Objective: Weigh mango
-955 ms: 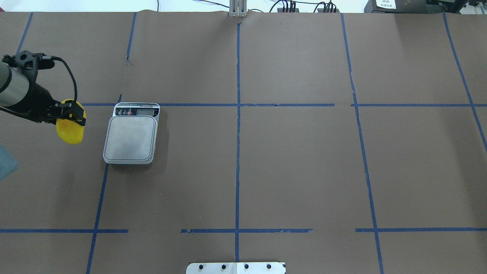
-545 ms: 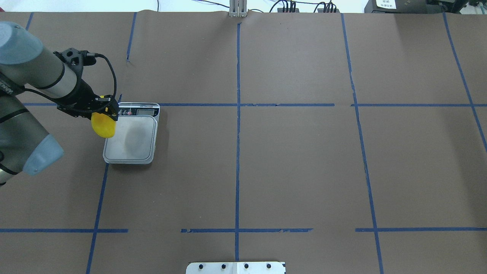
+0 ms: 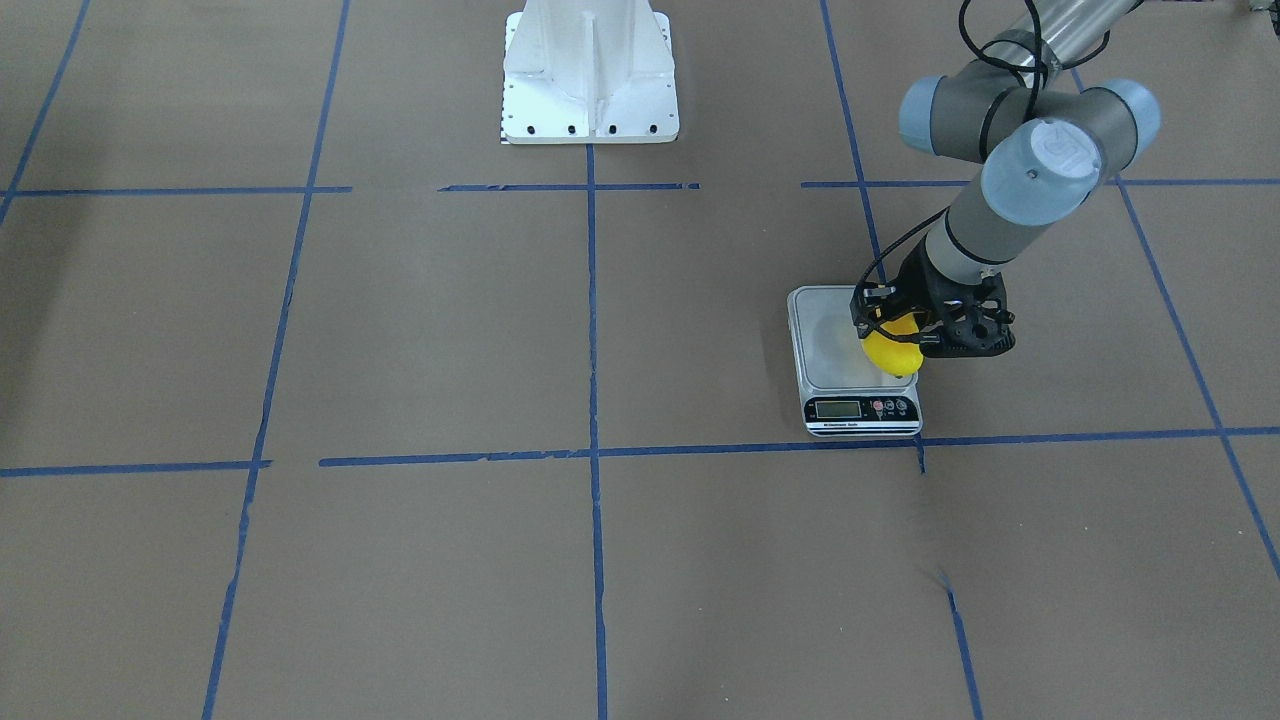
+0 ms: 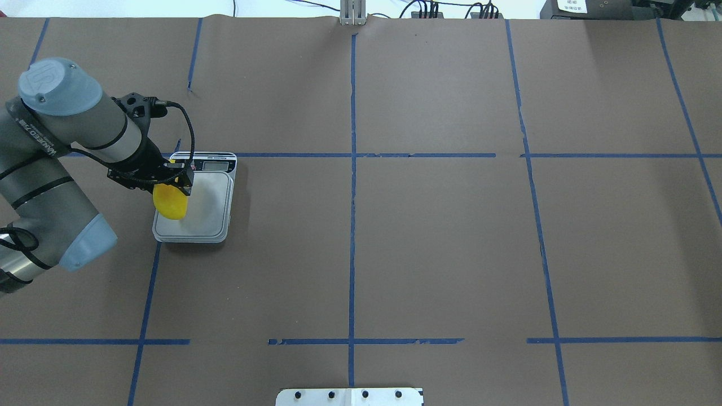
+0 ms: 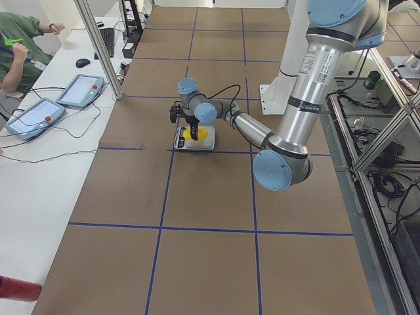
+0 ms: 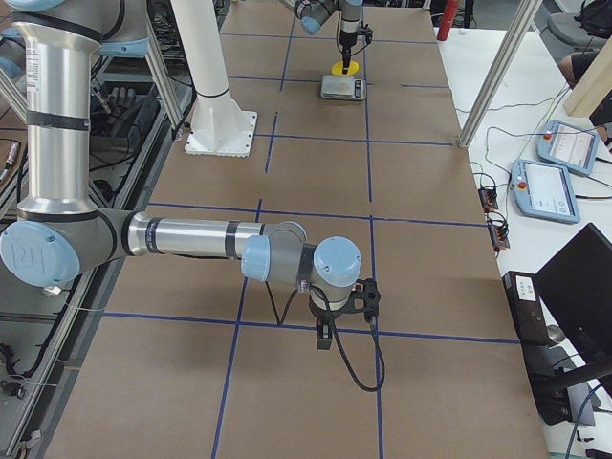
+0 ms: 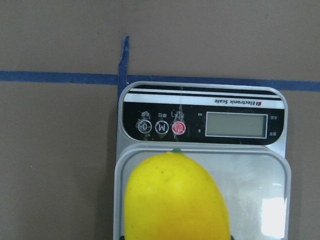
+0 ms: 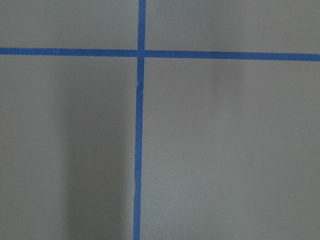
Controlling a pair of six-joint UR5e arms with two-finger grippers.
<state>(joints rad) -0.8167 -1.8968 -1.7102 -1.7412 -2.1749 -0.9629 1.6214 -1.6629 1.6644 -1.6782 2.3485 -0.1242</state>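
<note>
While left claw (image 4: 176, 181) grips the mango (image 4: 169, 205) over the scale (image 4: 210, 211), carry's pretty much done | to do: set down, let go, read display (image 7: 235, 124) | right claw (image 6: 323, 337): empty, can't tell if it's open or closed

One mango (image 4: 169, 204), one scale (image 4: 210, 226), two arms (image 4: 62, 141) (image 6: 191, 237).

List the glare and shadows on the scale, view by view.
Left wrist view: a white glare patch on the scale platform's lower right; the mango is blurred and cropped at the bottom. Overhead view: a faint grey shadow on the platform just right of the mango.
</note>
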